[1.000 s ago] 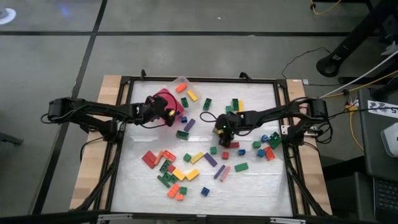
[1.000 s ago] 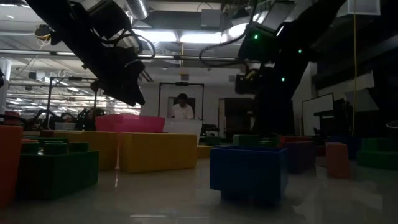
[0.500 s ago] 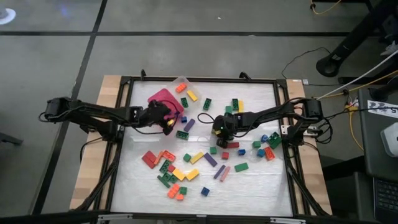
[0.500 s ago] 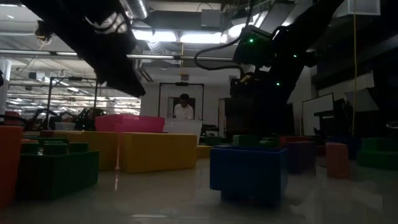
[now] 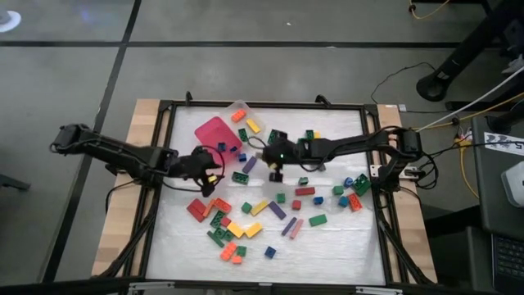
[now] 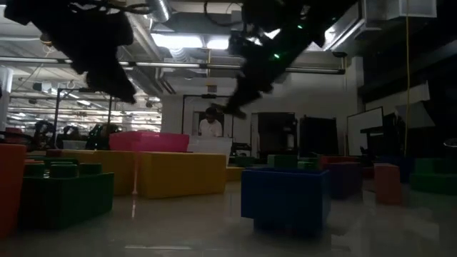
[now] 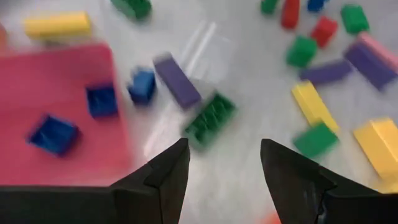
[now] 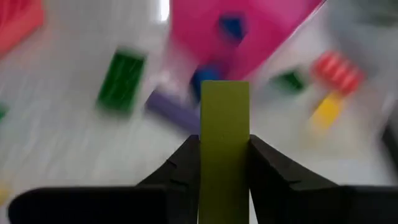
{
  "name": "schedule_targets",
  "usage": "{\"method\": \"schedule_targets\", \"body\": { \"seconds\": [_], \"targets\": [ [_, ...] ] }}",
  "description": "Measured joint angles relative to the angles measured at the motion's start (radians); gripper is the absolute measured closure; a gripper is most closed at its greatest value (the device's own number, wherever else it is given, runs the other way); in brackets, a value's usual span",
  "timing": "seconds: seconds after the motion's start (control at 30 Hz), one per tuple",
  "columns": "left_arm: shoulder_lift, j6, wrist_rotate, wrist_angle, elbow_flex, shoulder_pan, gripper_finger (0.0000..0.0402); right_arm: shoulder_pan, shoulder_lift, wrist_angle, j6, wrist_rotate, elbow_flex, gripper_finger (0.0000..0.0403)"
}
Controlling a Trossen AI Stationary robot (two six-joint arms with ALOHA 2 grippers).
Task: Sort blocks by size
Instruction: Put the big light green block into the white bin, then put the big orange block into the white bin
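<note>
So the right gripper (image 8: 224, 163) is up over the middle of the table near the pink tray (image 5: 214, 133), fingers pinched on a long yellow-green block (image 8: 224, 146) sticking out between them. The left gripper (image 7: 224, 163) sits just below that tray, fingers spread apart with nothing in them, looking at a green block (image 7: 210, 118) and a purple bar (image 7: 177, 81). A few blue blocks (image 7: 55, 134) lie in the pink tray, and most of the other blocks (image 5: 246, 225) are scattered over the white mat (image 5: 336, 246)
</note>
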Motion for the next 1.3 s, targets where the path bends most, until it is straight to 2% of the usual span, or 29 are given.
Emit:
{"method": "schedule_targets", "body": {
  "seconds": [0.13, 0.3, 0.47, 0.6, 0.83, 1.07, 1.2, 1.3],
  "targets": [
    [0.0, -0.091, 0.054, -0.053, 0.0, -0.054, 0.0218, -0.066, 0.0, 0.183, -0.071, -0.029, 0.013, 0.0308],
    [0.0, -0.193, 0.126, -0.083, 0.0, -0.113, 0.0218, -0.17, 0.051, 0.343, -0.08, -0.119, 0.015, 0.0304],
    [0.0, -0.24, 0.19, -0.092, 0.0, -0.166, 0.0218, -0.243, 0.139, 0.472, -0.074, -0.215, 0.014, 0.0268],
    [0.0, -0.292, 0.218, -0.092, 0.0, -0.204, 0.0218, -0.268, 0.203, 0.564, -0.073, -0.208, 0.014, 0.024],
    [0.0, -0.323, 0.299, -0.148, 0.0, -0.296, 0.0218, -0.273, 0.223, 0.562, -0.073, -0.203, 0.014, 0.0216],
    [0.0, -0.334, 0.298, -0.201, -0.01, -0.388, 0.0218, -0.272, 0.223, 0.539, -0.073, -0.203, 0.014, 0.0213],
    [0.009, -0.255, 0.295, -0.183, -0.016, -0.423, 0.0218, -0.272, 0.223, 0.508, -0.073, -0.203, 0.014, 0.0213],
    [0.038, -0.206, 0.253, -0.182, -0.016, -0.43, 0.0218, -0.272, 0.223, 0.479, -0.073, -0.203, 0.014, 0.0213]
  ]
}}
